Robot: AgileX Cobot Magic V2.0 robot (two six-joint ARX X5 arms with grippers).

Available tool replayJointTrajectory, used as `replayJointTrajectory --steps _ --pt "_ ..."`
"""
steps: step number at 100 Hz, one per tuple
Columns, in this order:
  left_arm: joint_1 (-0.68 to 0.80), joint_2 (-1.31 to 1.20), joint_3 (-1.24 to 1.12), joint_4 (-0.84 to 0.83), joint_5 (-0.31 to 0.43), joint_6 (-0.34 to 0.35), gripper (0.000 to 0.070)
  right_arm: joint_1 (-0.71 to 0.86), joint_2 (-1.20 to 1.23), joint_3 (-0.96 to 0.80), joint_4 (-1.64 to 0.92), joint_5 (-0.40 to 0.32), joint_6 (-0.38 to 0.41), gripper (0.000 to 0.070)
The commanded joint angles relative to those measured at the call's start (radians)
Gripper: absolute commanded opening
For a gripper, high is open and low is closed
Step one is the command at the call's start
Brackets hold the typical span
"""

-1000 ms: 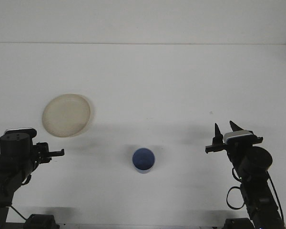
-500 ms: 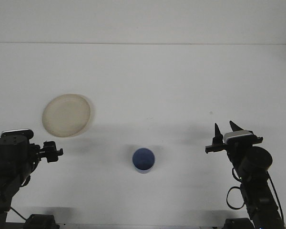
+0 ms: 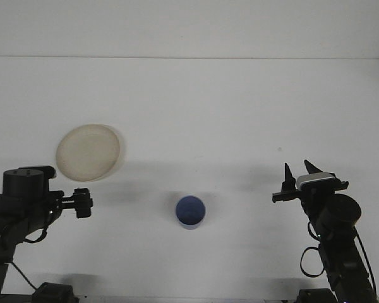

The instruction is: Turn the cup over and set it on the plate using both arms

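Table (image 3: 196,101) plain white, wall pale behind.

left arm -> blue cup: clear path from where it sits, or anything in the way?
Probably yes. The left gripper points toward the blue cup, with only bare table between them. The plate lies further back, off that line, and the right gripper is on the cup's far side.

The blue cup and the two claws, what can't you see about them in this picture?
- Blue cup: front view looks down on it, so mouth up or bottom up is unclear.
- Left claw: dark and small, open or shut can't be told.
- Both arms: bottom edge cuts off their bases.
- Plate: any pattern is too faint.
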State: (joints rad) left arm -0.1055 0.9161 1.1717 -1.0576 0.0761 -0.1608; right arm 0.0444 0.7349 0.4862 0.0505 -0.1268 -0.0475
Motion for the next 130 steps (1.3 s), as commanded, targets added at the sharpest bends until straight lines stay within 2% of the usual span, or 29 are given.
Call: replayJointTrajectory --steps 1,41,65,98,130 --pt "-0.039 0.039 0.054 0.005 0.016 -0.037 0.0541 0.0 0.005 0.007 0.013 0.003 0.014 0.0357" --pt "-0.401 0.369 0.257 0.071 0.015 -0.131 0.0541 0.0 0.005 0.007 0.013 0.003 0.014 0.0357" --pt "-0.569 0.572 0.348 0.109 0.015 -0.135 0.0541 0.0 0.005 0.007 0.012 0.003 0.014 0.0357" --pt "-0.668 0.763 0.39 0.108 0.015 -0.127 0.0541 0.0 0.005 0.007 0.011 0.003 0.014 0.0357" --pt "-0.69 0.871 0.39 0.108 0.014 -0.104 0.054 0.0 0.005 0.007 0.008 0.003 0.014 0.0357"
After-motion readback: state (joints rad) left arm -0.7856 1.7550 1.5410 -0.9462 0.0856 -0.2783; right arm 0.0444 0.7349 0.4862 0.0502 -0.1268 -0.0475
